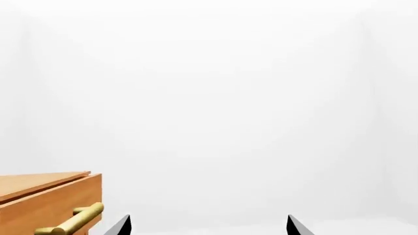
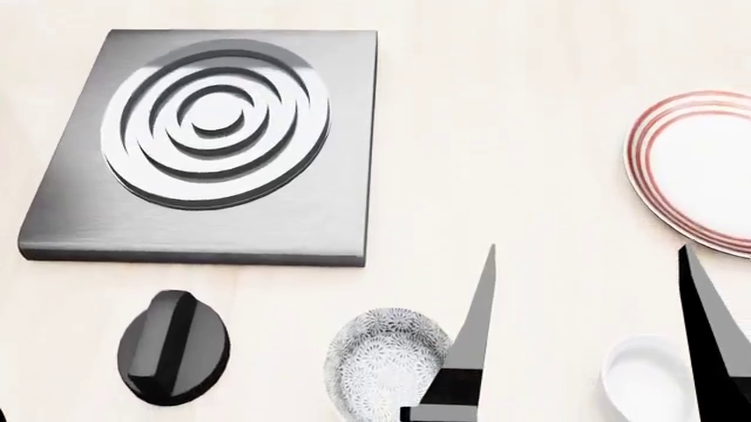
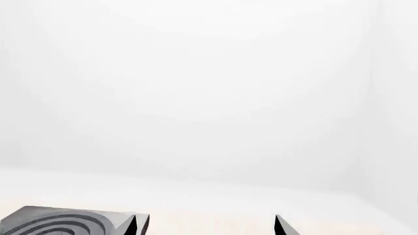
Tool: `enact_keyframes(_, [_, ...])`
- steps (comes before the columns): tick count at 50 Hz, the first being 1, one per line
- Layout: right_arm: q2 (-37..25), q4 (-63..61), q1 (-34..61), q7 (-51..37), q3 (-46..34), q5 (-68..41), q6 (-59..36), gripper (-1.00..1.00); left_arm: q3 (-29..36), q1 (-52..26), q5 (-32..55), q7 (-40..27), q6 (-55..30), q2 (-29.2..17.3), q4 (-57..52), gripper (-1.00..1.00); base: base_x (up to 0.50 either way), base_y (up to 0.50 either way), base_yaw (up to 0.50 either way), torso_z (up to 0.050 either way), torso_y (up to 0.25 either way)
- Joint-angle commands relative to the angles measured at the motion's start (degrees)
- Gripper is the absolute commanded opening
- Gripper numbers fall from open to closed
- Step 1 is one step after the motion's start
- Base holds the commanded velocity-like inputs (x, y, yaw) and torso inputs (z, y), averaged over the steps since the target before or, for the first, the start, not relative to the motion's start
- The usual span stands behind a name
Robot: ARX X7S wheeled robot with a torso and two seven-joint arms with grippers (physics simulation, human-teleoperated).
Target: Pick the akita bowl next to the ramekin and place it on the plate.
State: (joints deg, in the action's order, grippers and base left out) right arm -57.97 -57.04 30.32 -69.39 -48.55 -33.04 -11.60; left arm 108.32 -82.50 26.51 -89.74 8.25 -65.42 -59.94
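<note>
The akita bowl (image 2: 382,356), white with a dense grey speckle pattern, stands at the near edge of the head view. Its right side is hidden behind a finger of my right gripper (image 2: 588,251). The plain white ramekin (image 2: 643,380) sits to its right, between that gripper's two spread fingers. The gripper is open and holds nothing. The red-ringed white plate (image 2: 702,167) lies further back at the right edge. In its wrist view my right gripper (image 3: 205,219) shows only two wide-apart fingertips. My left gripper (image 1: 208,219) is open too, facing blank white space.
A square grey burner plate (image 2: 217,141) with concentric rings lies at the back left, its corner also in the right wrist view as the burner plate (image 3: 65,223). A black knob (image 2: 172,347) sits left of the bowl. A wooden cabinet (image 1: 46,193) with a brass handle (image 1: 75,220) is near my left gripper.
</note>
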Motion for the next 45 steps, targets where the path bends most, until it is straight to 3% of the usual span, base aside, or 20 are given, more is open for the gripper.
enact_keyframes(1, [-0.4, -0.2, -0.1, -0.3, -0.3, 0.1, 0.3, 1.0, 0.1, 0.1, -0.1, 0.0, 0.0, 0.1, 0.0, 1.0, 0.0, 0.0, 0.0, 0.0, -0.199])
enact_keyframes(12, [-0.4, -0.3, -0.1, -0.4, -0.5, 0.3, 0.4, 1.0, 0.4, 0.0, -0.5, -0.1, 0.1, -0.1, 0.0, 1.0, 0.0, 0.0, 0.0, 0.0, -0.197])
enact_keyframes(22, [-0.9, -0.8, 0.2, -0.7, -0.4, -0.6, -0.1, 1.0, -0.7, 1.0, -0.3, 0.0, 0.1, 0.0, 0.0, 1.0, 0.0, 0.0, 0.0, 0.0, -0.012])
enact_keyframes(35, [-3.0, -2.5, 3.6, 0.1, -0.7, -16.8, -1.9, 1.0, -1.1, 2.0, -0.8, 0.1, -0.1, 0.1, 0.0, 1.0, 0.0, 0.0, 0.0, 0.0, 0.0])
enact_keyframes(45, [-6.9, -2.9, 6.0, -0.3, -4.6, -21.7, 1.5, 1.0, -1.6, 2.3, -0.5, 0.2, -0.4, 0.8, 0.0, 1.0, 0.0, 0.0, 0.0, 0.0, 0.0])
